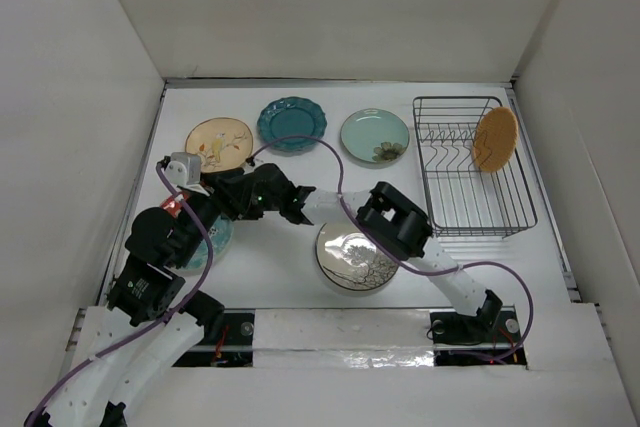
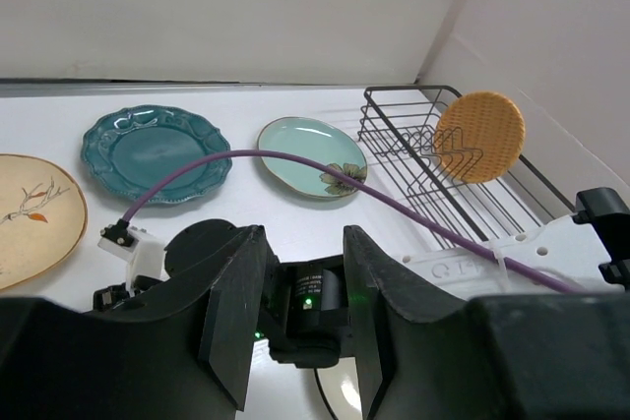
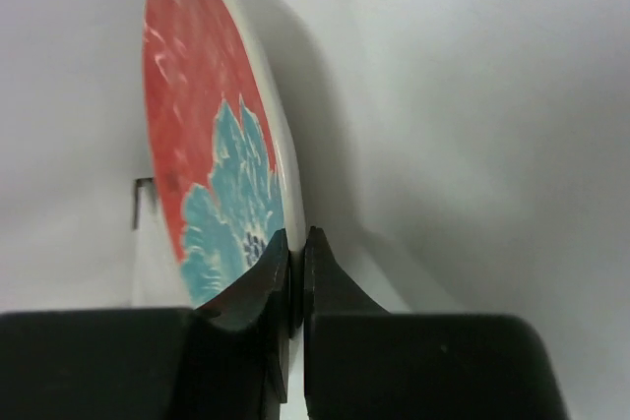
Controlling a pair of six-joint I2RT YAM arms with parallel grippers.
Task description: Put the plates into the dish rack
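My right gripper (image 3: 297,253) is shut on the rim of a plate with a red face and a light blue flower (image 3: 207,125), which it holds nearly flat. In the top view this plate (image 1: 218,243) shows low on the left, mostly hidden under both arms. My left gripper (image 2: 302,233) is open and empty, and the right arm's wrist lies beyond its jaws. The black wire dish rack (image 1: 470,202) holds the orange woven-look plate (image 1: 496,138) upright. The tan floral plate (image 1: 219,144), the dark teal scalloped plate (image 1: 292,123), the pale green plate (image 1: 375,136) and the tree-drawing plate (image 1: 355,255) lie flat.
The two arms cross over the left middle of the table, with a purple cable (image 1: 330,162) looping above them. White walls close in the table on the left, back and right. The rack (image 2: 413,159) sits at the far right by the wall.
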